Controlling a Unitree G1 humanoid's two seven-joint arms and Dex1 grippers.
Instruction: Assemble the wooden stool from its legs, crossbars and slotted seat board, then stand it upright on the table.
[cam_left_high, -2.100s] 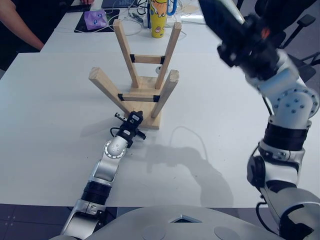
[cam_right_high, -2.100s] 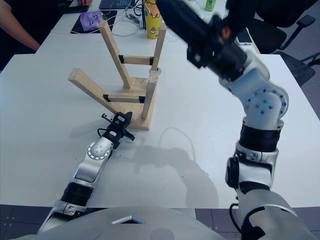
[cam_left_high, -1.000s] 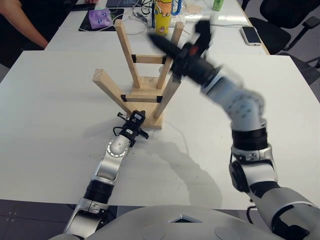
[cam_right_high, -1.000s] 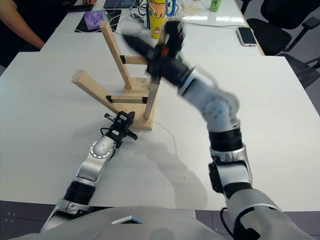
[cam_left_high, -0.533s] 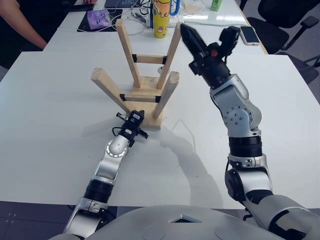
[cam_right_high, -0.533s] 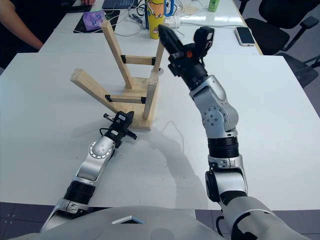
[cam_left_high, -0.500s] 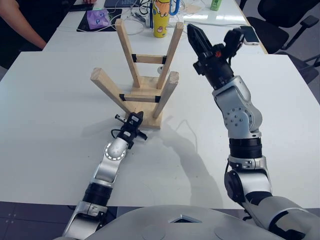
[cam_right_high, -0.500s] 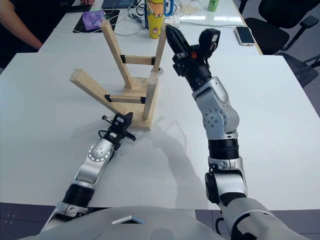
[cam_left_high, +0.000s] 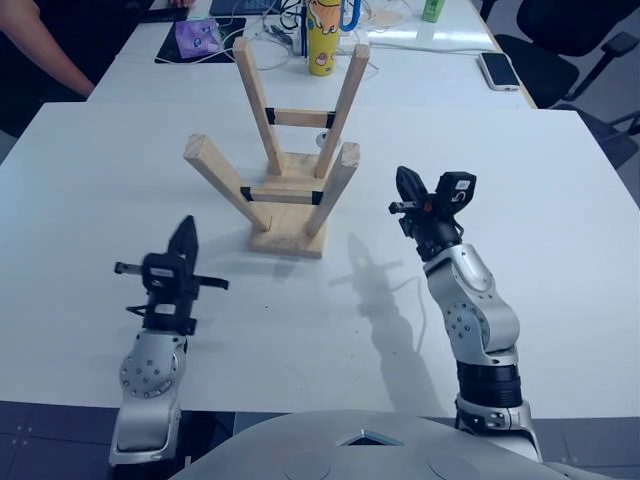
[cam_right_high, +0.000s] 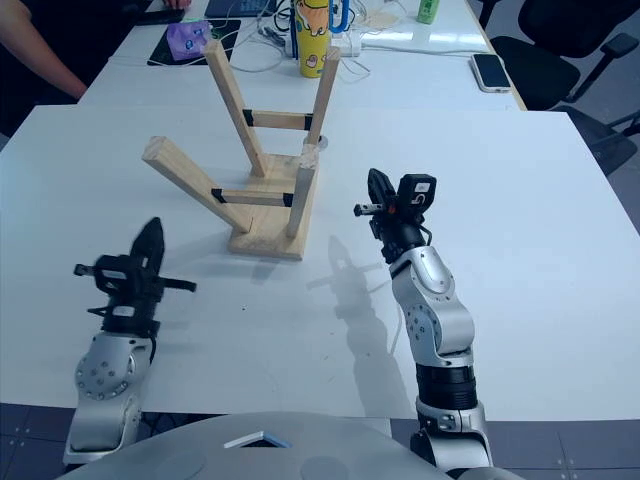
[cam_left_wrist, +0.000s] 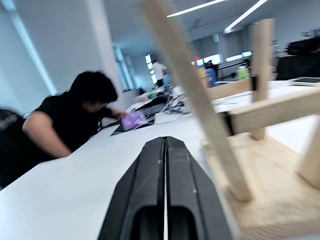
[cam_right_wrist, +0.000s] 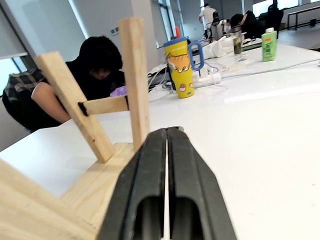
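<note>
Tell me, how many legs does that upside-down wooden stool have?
4. The far left leg and far right leg rise at the back; the near left leg and near right leg splay out in front. None seems hidden.

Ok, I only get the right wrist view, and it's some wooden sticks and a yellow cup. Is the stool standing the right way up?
Observer: No. The stool is upside down. Its seat board lies on the table and the legs point up.
Operator: How many legs has it got?
Observer: Four, joined in pairs by two crossbars.
Operator: And where's my other arm?
Observer: The left gripper is to the stool's left and nearer the robot. It is not touching the stool, and its jaws are shut.
</note>
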